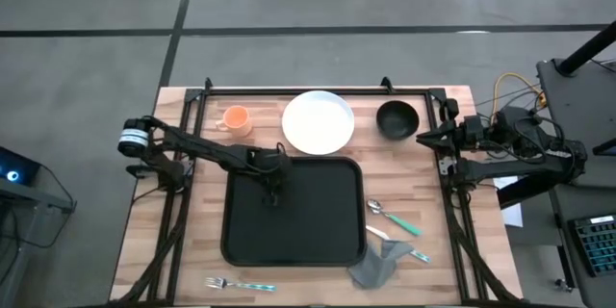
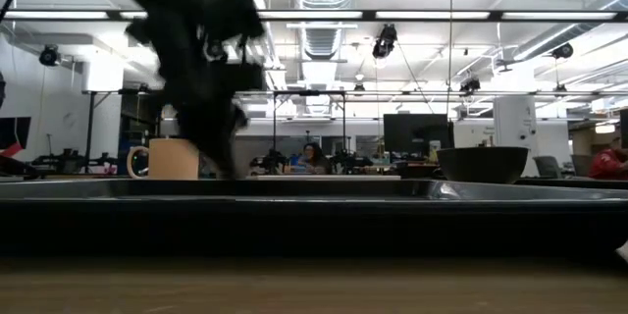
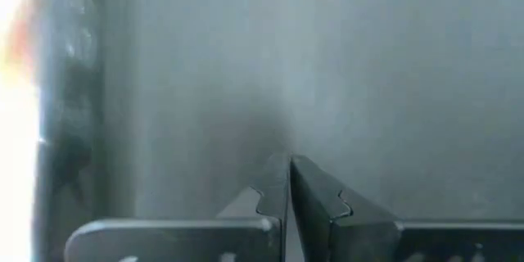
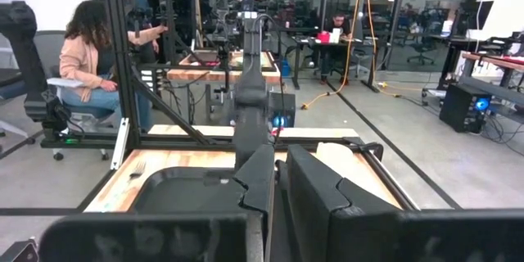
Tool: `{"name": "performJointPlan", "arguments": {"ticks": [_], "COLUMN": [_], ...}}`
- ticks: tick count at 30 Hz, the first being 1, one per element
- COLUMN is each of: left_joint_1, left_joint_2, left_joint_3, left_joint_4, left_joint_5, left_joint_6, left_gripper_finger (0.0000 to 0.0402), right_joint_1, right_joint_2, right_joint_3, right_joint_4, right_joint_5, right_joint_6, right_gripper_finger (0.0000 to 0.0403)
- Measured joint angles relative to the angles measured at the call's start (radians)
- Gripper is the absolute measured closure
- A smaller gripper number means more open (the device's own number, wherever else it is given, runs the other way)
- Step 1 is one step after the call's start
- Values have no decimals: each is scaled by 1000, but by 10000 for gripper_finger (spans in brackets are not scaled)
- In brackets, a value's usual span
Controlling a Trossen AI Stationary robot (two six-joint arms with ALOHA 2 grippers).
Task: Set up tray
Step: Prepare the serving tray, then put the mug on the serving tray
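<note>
The black tray lies flat in the middle of the table, and its rim fills the low view. My left gripper is shut and points down over the tray's far left part. It hangs in front of the orange mug in the low view. My right gripper is shut and waits at the table's right edge, level and facing the tray. Beyond the tray's far edge stand the white plate, the mug and a black bowl. My left gripper comes from above with its shut fingertips pointing down at the tray's floor, near the far left corner. The tray's rim hides the floor in the low view, so I cannot tell whether the tips touch it.
A teal-handled spoon, a teal-handled knife and a grey napkin lie right of the tray. A fork lies at the near edge. A black frame borders the table. People sit in the room beyond.
</note>
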Motion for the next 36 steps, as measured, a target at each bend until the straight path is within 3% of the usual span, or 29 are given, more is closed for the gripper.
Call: {"name": "performJointPlan", "arguments": {"ticks": [7,36], "left_joint_1": [0,0], "left_joint_2": [-63,-56], "left_joint_3": [136,976], "left_joint_4": [3,11], "left_joint_5": [0,-1], "left_joint_6": [0,0], "left_gripper_finger": [401,401], "right_joint_1": [0,0], "right_joint_2": [0,0], "right_joint_3": [0,0], "right_joint_4": [1,4], "right_joint_5": [0,0], "right_joint_6": [0,0], "right_gripper_finger": [376,376]}}
